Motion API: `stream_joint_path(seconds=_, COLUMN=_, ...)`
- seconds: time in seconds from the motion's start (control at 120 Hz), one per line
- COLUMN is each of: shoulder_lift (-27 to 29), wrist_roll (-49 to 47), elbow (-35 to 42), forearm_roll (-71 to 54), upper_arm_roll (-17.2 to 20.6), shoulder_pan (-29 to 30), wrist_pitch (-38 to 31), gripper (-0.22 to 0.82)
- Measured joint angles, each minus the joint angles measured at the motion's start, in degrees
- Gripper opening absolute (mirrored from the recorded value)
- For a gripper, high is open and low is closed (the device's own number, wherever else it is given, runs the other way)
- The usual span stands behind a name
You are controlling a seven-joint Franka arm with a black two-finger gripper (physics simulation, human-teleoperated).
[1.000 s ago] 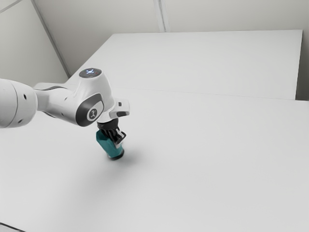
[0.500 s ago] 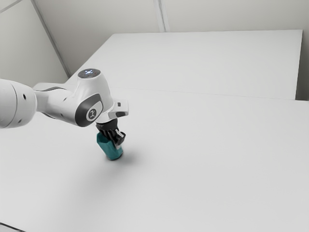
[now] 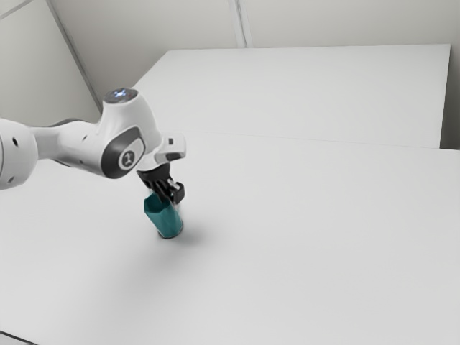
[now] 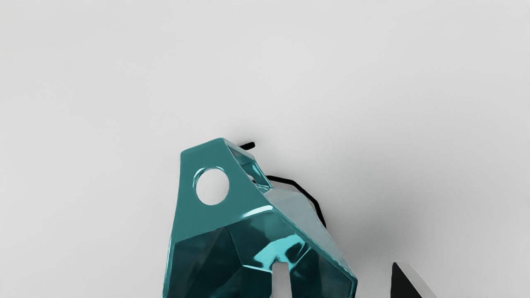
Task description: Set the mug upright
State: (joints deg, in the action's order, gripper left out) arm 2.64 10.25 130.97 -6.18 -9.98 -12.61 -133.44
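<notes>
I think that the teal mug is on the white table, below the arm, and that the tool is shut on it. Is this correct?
Not quite: the tool is open. The wrist view shows one finger outside the mug, with a gap between it and the wall. The teal mug is indeed on the white table, below the arm.

White table (image 3: 323,244), matte, plain. Second white surface (image 3: 309,86) behind it, thin seam between. Pale grey wall (image 3: 345,21) beyond, light upright strip (image 3: 241,21) on it. Dark slanting trim (image 3: 75,57) toward exterior view's left. Light's soft, diffuse.
</notes>
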Motion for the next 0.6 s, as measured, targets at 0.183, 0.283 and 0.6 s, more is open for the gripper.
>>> stream_joint_path(seconds=0.183, shoulder_lift=2.8, wrist_roll=-0.2, elbow=-3.8, forearm_roll=-0.1, upper_arm_roll=0.7, shoulder_pan=-0.2, wrist_pitch=3.8, gripper=0.2)
stream_joint_path(seconds=0.283, shoulder_lift=0.1, wrist_roll=-0.3, elbow=-13.5, forearm_roll=0.0, upper_arm_roll=1.0, shoulder_pan=-0.2, wrist_pitch=8.9, gripper=0.28)
stream_joint_path(seconds=0.6, shoulder_lift=-14.0, wrist_roll=-1.6, elbow=-38.7, forearm_roll=3.9, upper_arm_roll=3.8, shoulder_pan=5.3, wrist_pitch=25.2, gripper=0.53)
